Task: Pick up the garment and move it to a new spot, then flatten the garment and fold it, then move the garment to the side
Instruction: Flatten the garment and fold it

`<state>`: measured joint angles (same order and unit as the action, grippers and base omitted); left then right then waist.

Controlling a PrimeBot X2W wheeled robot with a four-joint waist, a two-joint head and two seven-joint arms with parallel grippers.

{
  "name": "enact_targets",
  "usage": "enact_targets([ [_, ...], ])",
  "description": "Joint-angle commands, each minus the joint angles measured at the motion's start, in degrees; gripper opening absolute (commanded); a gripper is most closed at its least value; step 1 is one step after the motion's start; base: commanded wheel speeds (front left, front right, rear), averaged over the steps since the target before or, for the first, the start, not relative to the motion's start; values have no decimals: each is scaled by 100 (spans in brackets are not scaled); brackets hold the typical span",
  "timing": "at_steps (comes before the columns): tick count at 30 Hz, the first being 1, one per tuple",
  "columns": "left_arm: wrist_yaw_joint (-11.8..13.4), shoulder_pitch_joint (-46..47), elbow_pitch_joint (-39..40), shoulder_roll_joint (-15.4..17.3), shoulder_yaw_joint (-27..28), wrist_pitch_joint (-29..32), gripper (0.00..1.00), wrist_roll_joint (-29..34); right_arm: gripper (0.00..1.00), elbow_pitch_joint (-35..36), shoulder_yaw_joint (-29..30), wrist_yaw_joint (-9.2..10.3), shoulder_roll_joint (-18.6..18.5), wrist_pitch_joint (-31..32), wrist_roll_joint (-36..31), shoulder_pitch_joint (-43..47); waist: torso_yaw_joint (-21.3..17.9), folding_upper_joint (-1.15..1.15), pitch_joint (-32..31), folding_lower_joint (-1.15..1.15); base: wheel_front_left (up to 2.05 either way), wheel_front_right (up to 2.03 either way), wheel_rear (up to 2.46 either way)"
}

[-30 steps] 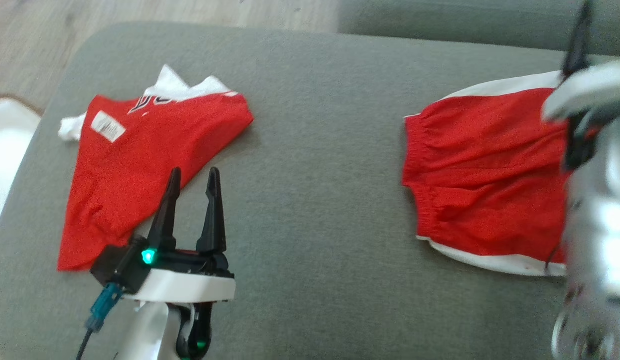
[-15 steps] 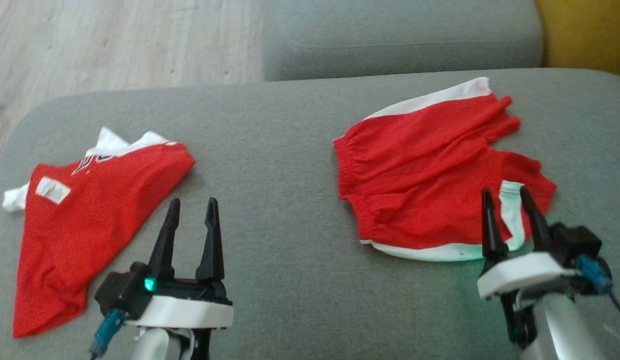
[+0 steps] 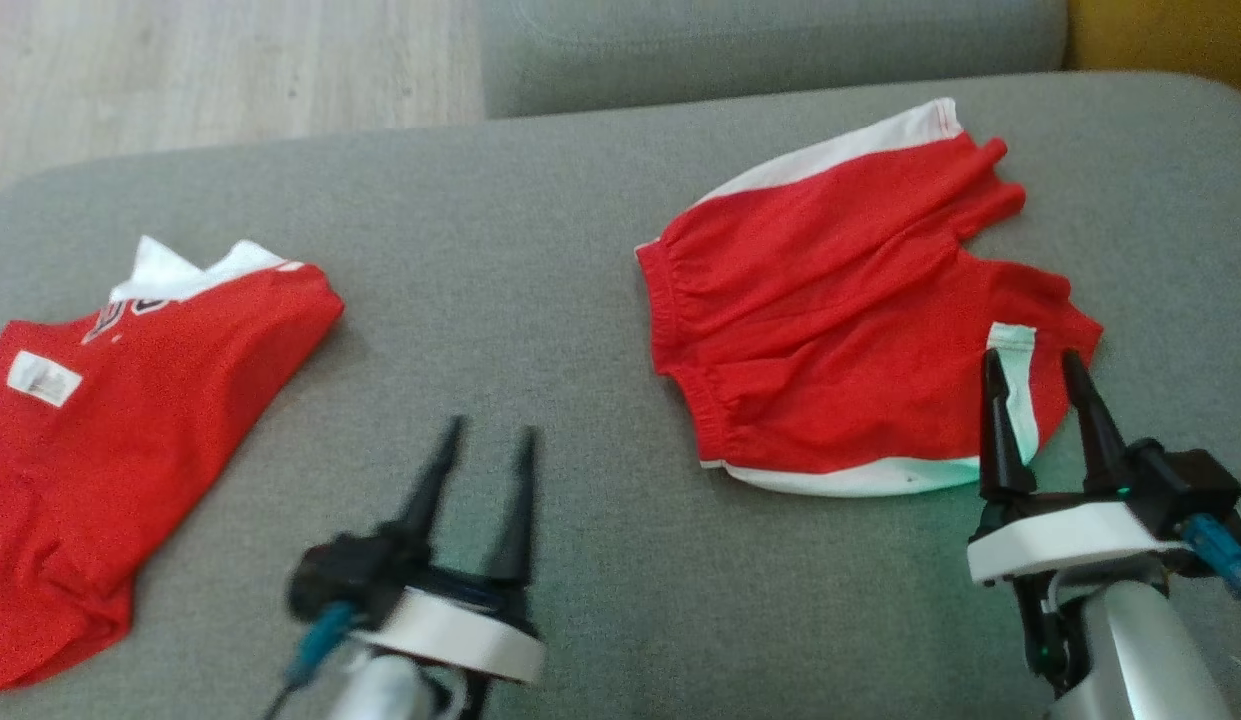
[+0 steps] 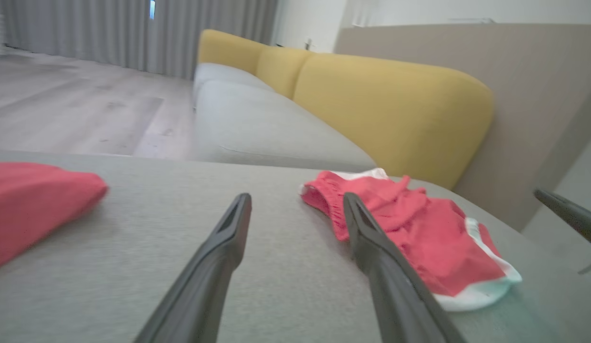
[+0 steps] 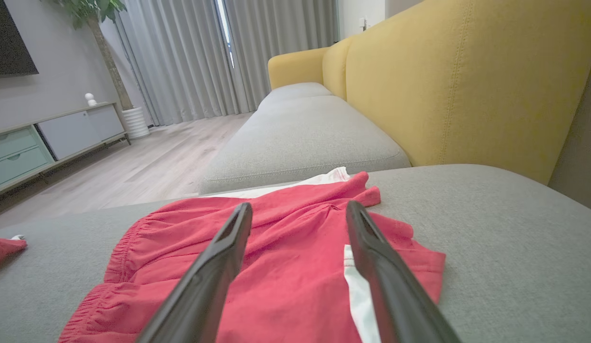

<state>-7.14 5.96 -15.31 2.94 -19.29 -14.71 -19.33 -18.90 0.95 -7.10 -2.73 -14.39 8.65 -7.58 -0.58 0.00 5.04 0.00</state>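
Observation:
A pair of red shorts with white trim, the garment (image 3: pixel 840 300), lies rumpled on the right of the grey cushion (image 3: pixel 540 260). My right gripper (image 3: pixel 1031 355) is open, its fingertips over the shorts' near right corner by a white stripe; from the right wrist, the shorts (image 5: pixel 285 257) lie under and between the fingers (image 5: pixel 299 205). My left gripper (image 3: pixel 490 428) is open over bare cushion, left of the shorts. The left wrist view has the shorts (image 4: pixel 419 238) just right of its fingers (image 4: pixel 296 196).
A second red garment, a jersey with white collar and label (image 3: pixel 110 420), lies at the cushion's left end (image 4: pixel 28 200). Another grey seat (image 5: pixel 300 138) and a yellow backrest (image 5: pixel 466 81) lie beyond. Wooden floor (image 3: pixel 220 70) is past the far edge.
The head camera has swung right. My right arm has come down from a blur at the right edge to the shorts' near corner. My left gripper has moved right toward the middle.

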Motion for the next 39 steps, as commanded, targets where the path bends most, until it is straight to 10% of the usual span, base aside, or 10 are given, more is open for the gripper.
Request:
enact_targets([
  [1,-29,414,72,79,-158,-29,100,12,100,242,-82,-39,-15,-61,-6,-262,-63,0,164,0,0,0,0],
  [12,-34,1790,-814,600,-2534,548,100,-728,100,429,20,-39,-15,-61,35,-487,-410,0,693,0,0,0,0],
  [32,-35,2872,-2153,524,-3597,260,100,-1222,100,550,16,-39,-15,-61,141,-587,-715,0,979,0,0,0,0],
  [33,-35,2904,-2164,513,-3695,211,0,-1293,100,544,25,-39,-15,-61,140,-583,-713,0,979,0,0,0,0],
  [39,-35,2955,-2167,534,-3681,37,0,-1418,100,468,67,-39,-15,-61,90,-557,-607,0,901,0,0,0,0],
])
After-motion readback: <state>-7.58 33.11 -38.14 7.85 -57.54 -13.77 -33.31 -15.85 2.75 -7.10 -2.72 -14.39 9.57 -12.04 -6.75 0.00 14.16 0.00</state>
